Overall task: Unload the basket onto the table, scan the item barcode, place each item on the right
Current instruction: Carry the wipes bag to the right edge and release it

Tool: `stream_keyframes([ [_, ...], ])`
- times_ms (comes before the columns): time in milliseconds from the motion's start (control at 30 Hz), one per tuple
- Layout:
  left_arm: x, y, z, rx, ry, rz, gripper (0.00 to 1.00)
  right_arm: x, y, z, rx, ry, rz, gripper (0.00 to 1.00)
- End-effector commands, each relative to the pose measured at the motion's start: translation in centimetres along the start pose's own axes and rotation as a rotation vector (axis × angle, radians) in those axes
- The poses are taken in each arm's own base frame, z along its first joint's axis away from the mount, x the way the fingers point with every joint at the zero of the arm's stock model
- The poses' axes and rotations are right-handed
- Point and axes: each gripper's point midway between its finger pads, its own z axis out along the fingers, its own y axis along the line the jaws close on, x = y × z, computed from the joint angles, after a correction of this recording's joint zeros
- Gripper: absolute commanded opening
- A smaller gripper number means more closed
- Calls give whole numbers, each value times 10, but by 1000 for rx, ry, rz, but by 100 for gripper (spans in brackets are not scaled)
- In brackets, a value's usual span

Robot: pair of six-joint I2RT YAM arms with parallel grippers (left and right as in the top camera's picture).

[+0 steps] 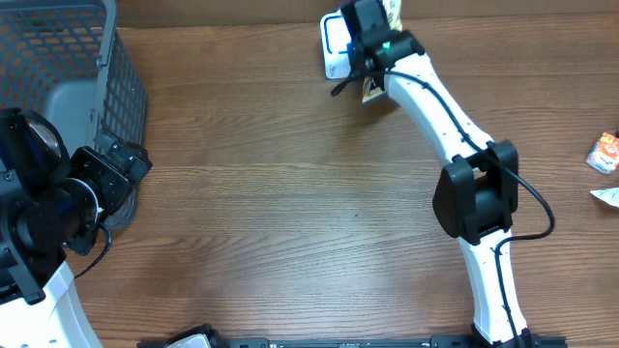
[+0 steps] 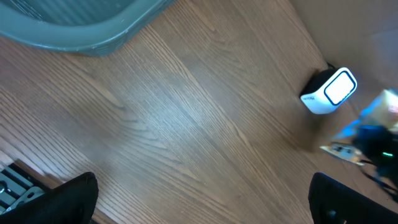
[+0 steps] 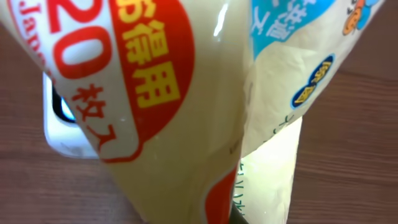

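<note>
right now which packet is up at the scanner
The cream and red packet gripped in the right pincer, beside the white scanner; the other two lie loose on the table, far right.

The right arm [image 1: 440,106] is a run of white tubular links with a bulky black joint housing [image 1: 474,198] midway, and a thin black cable [image 1: 542,215] loops out beside it. Just behind the black right gripper [image 1: 372,21] a small green light [image 1: 387,44] glows. The left arm [image 1: 44,290] has a white lower link and rounded black motor blocks behind the black left gripper [image 1: 126,164], whose fingertips [image 2: 71,199] are blunt and dark.
</note>
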Motion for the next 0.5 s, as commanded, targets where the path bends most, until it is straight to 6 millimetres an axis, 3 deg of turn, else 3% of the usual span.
stream_keyframes([
  [0, -1, 1, -1, 1, -5, 5, 100, -55, -66, -45, 78, -125, 214, 4],
  [67, -1, 1, -1, 1, -5, 4, 100, -56, -98, -52, 109, -106, 293, 4],
  [167, -1, 1, -1, 0, -5, 4, 100, -40, -154, -52, 180, -43, 437, 4],
  [467, -1, 0, -1, 0, -4, 4, 100, 63, -314, -40, 366, 239, 850, 4],
])
